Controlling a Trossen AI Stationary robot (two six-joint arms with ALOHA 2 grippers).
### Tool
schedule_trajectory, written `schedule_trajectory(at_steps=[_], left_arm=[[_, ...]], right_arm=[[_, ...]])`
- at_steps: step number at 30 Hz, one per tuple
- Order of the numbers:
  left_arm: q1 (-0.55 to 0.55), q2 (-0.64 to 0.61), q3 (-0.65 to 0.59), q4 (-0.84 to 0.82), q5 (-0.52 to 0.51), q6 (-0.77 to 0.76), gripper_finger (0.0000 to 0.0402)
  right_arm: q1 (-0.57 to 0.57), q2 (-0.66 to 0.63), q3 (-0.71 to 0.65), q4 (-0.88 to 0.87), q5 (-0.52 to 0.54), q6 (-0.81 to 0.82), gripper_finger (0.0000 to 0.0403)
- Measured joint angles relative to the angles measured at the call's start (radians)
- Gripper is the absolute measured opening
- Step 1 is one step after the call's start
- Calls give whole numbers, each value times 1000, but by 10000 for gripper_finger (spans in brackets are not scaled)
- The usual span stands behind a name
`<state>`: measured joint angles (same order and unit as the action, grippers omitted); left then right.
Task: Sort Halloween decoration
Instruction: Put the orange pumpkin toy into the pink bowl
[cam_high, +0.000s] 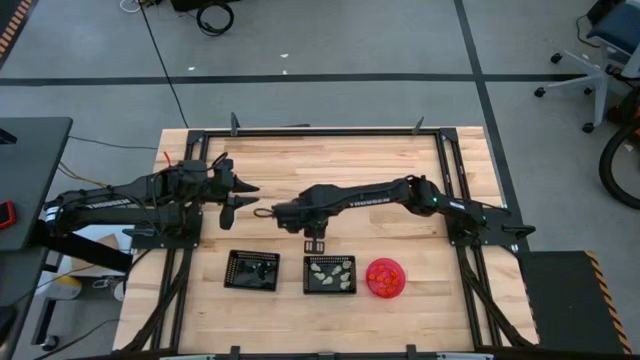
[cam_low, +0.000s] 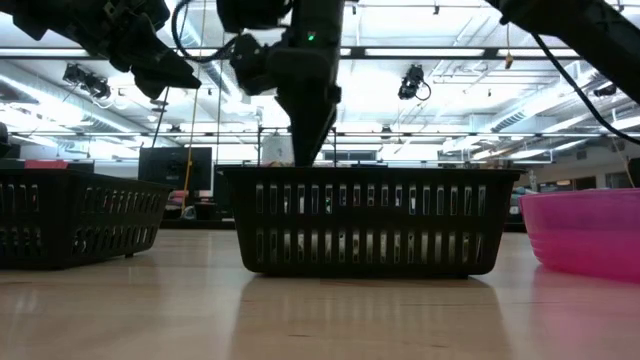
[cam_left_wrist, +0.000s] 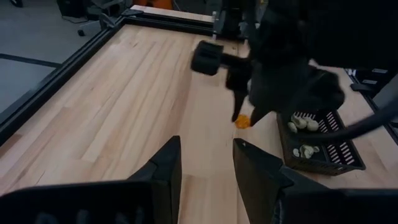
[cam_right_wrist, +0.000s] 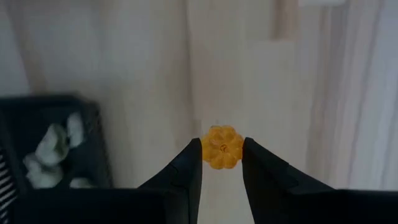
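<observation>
My right gripper (cam_right_wrist: 222, 150) hangs over the table's middle, pointing down, shut on a tiny orange pumpkin-shaped trinket (cam_right_wrist: 222, 147). The trinket also shows in the left wrist view, as an orange speck (cam_left_wrist: 242, 121) under the dark fingers. Just beside the gripper, toward the near edge, stands a black mesh tray (cam_high: 330, 273) holding pale cream trinkets (cam_right_wrist: 55, 144). My left gripper (cam_left_wrist: 205, 168) waits open at the table's left (cam_high: 243, 196), raised and touching nothing. My right gripper pinches the orange trinket's two opposite sides (cam_right_wrist: 211, 149) between its two fingertips (cam_right_wrist: 193, 158). The fingers come from above, pointing down. The trinket is lifted clear of the table, above the level of the tray's rim.
A second black mesh tray (cam_high: 252, 270) with dark trinkets stands left of the middle one. A round pink bowl (cam_high: 386, 277) with orange pieces stands to the right of it. All three line the near edge. The far half of the wooden table (cam_high: 330, 160) is bare board.
</observation>
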<state>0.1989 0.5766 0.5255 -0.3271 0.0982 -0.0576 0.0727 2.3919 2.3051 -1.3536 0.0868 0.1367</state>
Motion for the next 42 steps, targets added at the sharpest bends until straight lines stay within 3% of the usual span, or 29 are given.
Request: schedule_trajectory(at_steps=[14, 26, 42], left_arm=[[0, 0, 0, 0, 0, -2, 116], [0, 0, 0, 0, 0, -3, 116], [0, 0, 0, -13, 0, -3, 116]], right_arm=[[102, -17, 0, -216, 23, 149, 103], [184, -19, 0, -218, -53, 181, 103], [283, -19, -1, -218, -62, 152, 103]])
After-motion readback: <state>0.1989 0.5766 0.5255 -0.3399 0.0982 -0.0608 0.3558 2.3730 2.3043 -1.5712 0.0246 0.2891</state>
